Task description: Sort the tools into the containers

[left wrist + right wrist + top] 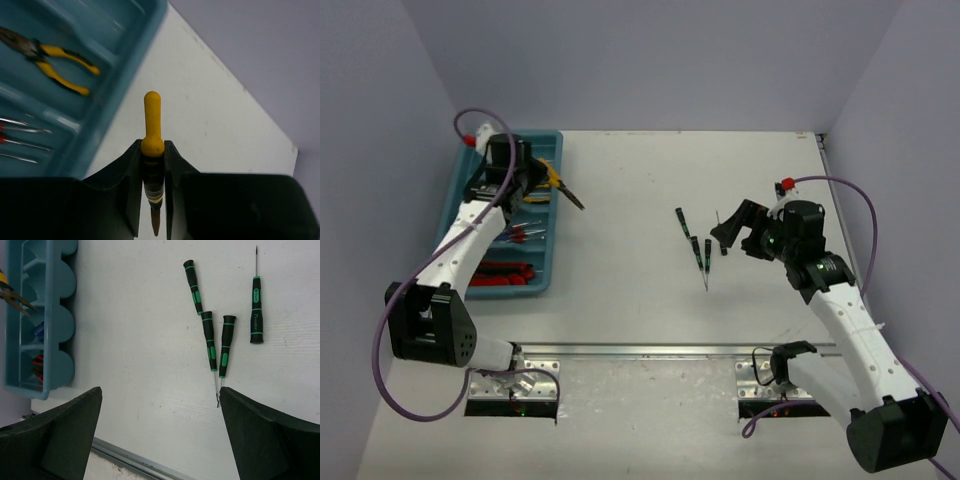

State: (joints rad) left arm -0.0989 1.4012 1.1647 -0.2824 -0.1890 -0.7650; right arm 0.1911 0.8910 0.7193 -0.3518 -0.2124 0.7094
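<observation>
The left gripper [152,150] is pinched tight on a pair of yellow-handled pliers [152,112]. It holds them at the far part of the teal tray [552,245], over its right rim, with their dark nose poking out past that rim. A second pair of yellow pliers [55,67] lies in one of the tray's compartments. Well to the right of the tray, the right gripper [159,395] has its fingers spread wide and holds nothing, and four green-and-black screwdrivers [225,345] lie loose on the table.
</observation>
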